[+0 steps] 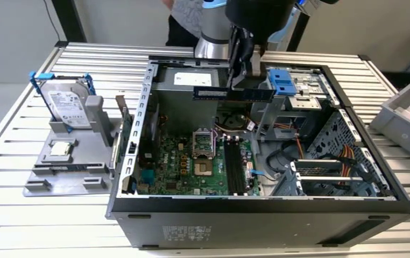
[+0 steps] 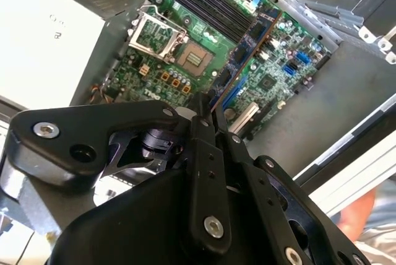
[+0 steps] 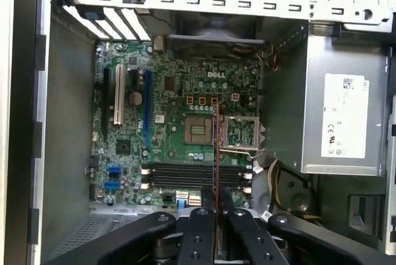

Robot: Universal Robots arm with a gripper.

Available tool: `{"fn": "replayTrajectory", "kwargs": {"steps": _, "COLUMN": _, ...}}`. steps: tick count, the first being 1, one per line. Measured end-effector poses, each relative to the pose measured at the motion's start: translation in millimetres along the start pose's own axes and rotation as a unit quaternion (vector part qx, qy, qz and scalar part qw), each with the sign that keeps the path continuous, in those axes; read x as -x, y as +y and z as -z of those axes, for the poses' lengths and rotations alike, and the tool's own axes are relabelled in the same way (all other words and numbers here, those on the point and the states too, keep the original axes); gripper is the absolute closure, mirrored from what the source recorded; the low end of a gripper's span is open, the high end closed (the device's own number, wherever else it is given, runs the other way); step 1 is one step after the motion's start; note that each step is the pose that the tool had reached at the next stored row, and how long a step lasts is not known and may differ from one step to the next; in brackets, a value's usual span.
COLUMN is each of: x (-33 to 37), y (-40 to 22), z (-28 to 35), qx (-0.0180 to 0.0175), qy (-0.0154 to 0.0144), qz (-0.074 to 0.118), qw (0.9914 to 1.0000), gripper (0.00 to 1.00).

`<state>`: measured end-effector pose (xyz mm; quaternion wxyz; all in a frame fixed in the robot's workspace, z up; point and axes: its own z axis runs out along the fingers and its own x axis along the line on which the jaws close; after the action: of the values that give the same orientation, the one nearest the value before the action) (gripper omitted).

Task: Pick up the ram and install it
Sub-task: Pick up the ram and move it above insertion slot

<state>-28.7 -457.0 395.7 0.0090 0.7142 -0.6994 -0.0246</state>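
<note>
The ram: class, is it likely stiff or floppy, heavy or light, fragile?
The ram is probably stiff: it juts straight out both sides of the gripper without sagging. Likely light: a narrow pinch near its middle holds it roughly level. Possibly fragile: a thin board, a mere line edge-on in the first wrist view.

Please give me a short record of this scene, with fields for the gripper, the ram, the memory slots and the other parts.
gripper: shut on the ram
ram: held above the open computer case, crosswise to the memory slots, not inserted
memory slots: on the motherboard, empty
other parts: hard drive and CPU chip on grey holder, exterior view's left
</note>
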Motion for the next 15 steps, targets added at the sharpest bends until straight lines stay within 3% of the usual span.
{"fn": "replayTrajectory", "kwargs": {"steps": 15, "x": -1.2, "y": -2.5, "z": 0.1, "qx": 0.0003, "qy": 0.0001, "qz": 0.015, "qw": 0.99989, "gripper": 1.0}}
